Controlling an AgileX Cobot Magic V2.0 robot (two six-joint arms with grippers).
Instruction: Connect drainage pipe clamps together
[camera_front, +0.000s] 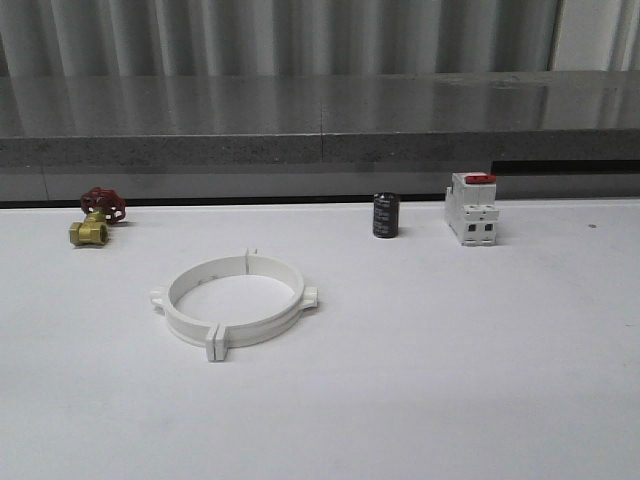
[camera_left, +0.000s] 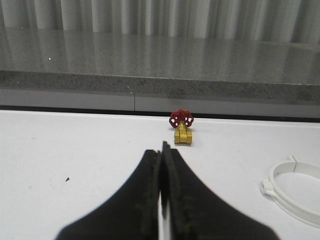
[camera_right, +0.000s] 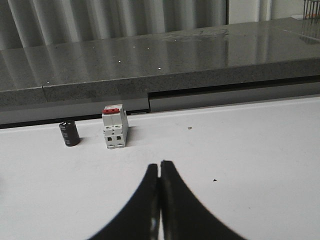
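The drainage pipe clamps (camera_front: 235, 297) lie on the white table left of centre as two white half-rings set together into one wide ring, their end tabs meeting at the near and far sides. Part of that ring (camera_left: 295, 192) also shows in the left wrist view. My left gripper (camera_left: 161, 150) is shut with nothing between its black fingers, hovering over bare table well short of the ring. My right gripper (camera_right: 160, 164) is shut and empty too, over bare table on the right side.
A brass valve with a red handwheel (camera_front: 96, 218) sits at the back left. A black cylinder (camera_front: 386, 215) and a white breaker with a red top (camera_front: 472, 207) stand at the back right. A grey stone ledge (camera_front: 320, 120) runs behind the table.
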